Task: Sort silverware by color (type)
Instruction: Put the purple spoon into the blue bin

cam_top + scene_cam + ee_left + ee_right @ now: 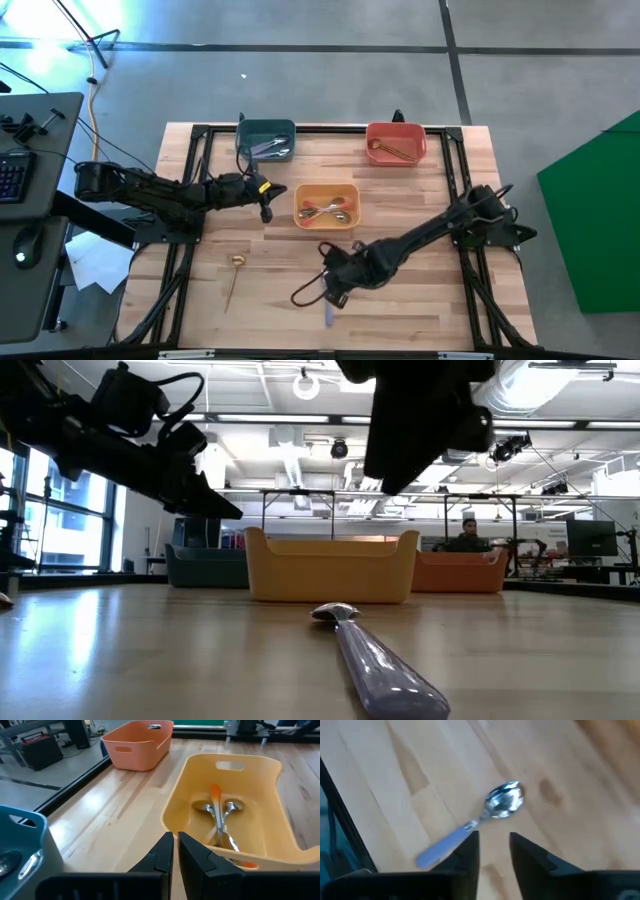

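Silverware is mostly sorted: leftmost, a gold spoon lies loose on the table; my left gripper hangs between the teal bin and the yellow bin, jaws pressed together on nothing. Further right, my right gripper hovers with jaws spread just above the lavender-handled spoon. I worry they'd close off the thin handle, nudging it away.
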